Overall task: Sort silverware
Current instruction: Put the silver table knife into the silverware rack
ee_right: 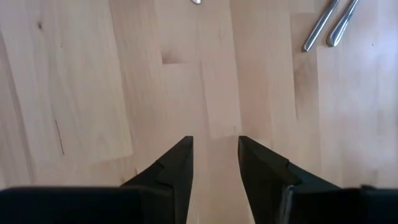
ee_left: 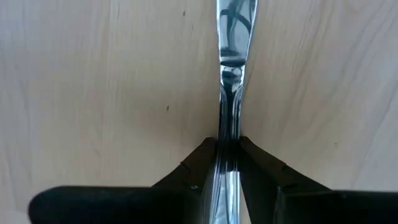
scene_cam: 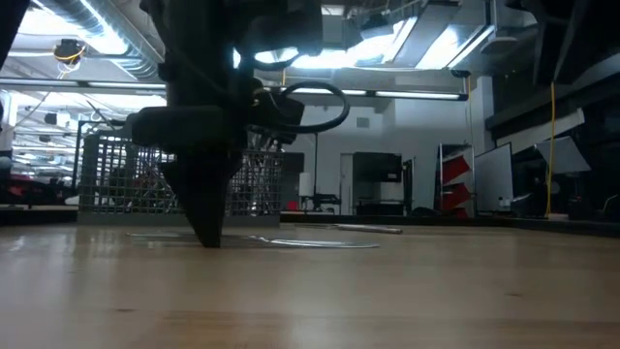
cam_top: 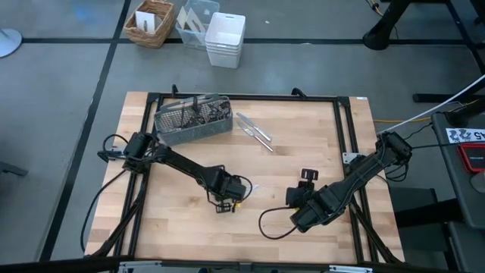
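My left gripper [cam_top: 227,199] [ee_left: 228,144] stands near the table's middle, pointing down, shut on a slim shiny piece of silverware [ee_left: 235,37] that looks like a knife. In the low view the gripper [scene_cam: 208,237] reaches table level and the piece [scene_cam: 291,242] runs out sideways just at the wood. My right gripper [cam_top: 307,178] [ee_right: 214,146] hangs open above bare wood at the near right, touching nothing. More loose silverware [cam_top: 254,129] [ee_right: 323,25] lies flat on the table beside the caddy. My left gripper pinches the piece between its two fingers at a narrow stretch [ee_left: 227,130], below where it widens. The fingers come from above, pointing down, and lie across it. The piece runs level at table height; whether it rests on the wood or hangs just clear, I cannot tell.
A grey wire-mesh caddy [cam_top: 193,120] [scene_cam: 174,174] with several pieces standing in it sits at the far left of the table. Black frame rails [cam_top: 345,136] border the tabletop. Beyond the far edge, on the floor, stand a wicker basket [cam_top: 150,23] and white bins [cam_top: 225,39].
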